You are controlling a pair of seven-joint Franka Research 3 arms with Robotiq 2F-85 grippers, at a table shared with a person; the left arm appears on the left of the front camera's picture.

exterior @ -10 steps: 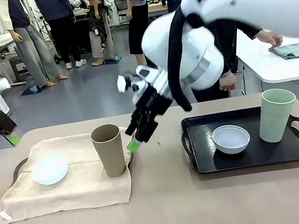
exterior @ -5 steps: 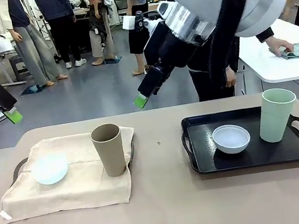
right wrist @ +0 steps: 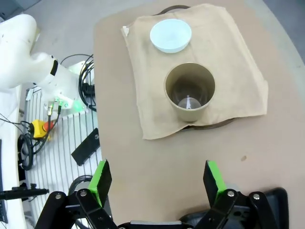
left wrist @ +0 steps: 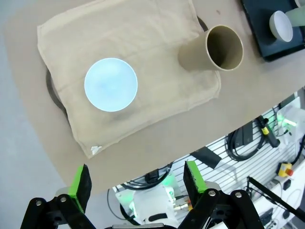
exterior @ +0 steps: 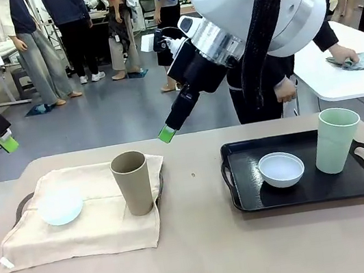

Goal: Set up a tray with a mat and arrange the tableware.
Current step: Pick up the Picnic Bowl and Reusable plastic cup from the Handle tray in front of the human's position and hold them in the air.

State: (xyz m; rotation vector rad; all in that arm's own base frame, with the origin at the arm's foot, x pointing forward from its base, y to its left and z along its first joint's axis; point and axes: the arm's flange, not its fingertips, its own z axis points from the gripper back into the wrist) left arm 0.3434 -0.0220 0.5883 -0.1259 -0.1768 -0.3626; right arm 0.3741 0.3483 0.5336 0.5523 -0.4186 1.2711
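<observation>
The left claw (left wrist: 137, 177) and right claw (right wrist: 157, 176) both hang open, empty, above the surface (exterior: 199, 244). The pale blue bowl (exterior: 60, 205) and tan cup (exterior: 132, 183) sit on the mat (exterior: 80, 239) (covering the left tray (exterior: 21, 203)); the white bowl (exterior: 281, 168) and green cup (exterior: 335, 140) stand in the right tray (exterior: 316, 193).

Matt tan-brown cup (exterior: 132, 182), soft beige cloth mat (exterior: 99, 226), glossy black plastic tray (exterior: 246, 194), smooth white bowl (exterior: 281, 168)

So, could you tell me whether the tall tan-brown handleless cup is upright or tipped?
Upright: the tan-brown cup stands on its base on the beige cloth mat, mouth facing up.
</observation>
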